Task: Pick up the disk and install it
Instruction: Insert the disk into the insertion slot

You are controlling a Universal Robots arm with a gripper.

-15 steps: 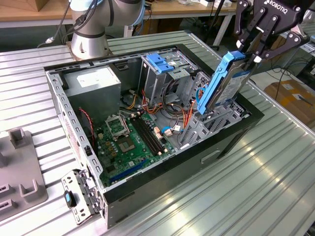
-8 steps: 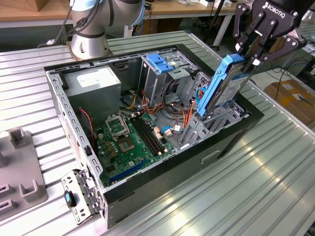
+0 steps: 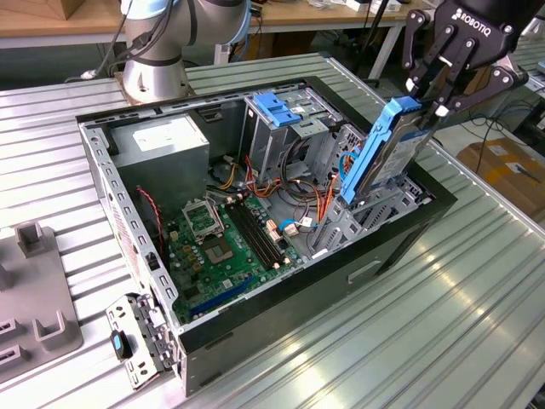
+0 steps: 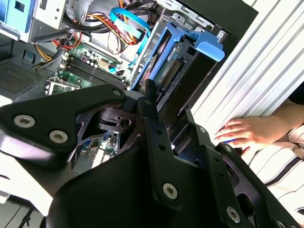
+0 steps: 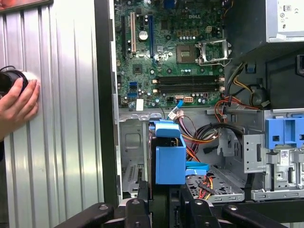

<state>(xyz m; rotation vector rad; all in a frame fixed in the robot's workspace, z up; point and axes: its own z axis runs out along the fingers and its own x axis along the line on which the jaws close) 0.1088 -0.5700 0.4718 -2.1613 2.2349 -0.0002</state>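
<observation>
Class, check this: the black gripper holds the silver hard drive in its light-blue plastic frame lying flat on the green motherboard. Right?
Not quite. The exterior view shows the silver hard drive in its light-blue plastic frame standing steeply tilted, its lower end in the grey metal bay beside the green motherboard, not flat on it. The black gripper does hold its top end.

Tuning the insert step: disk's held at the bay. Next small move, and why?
Probably ease the disk down along its tilt: the pincer grips its top end, its lower end is already in the bay, and most of it stands above the case.
</observation>
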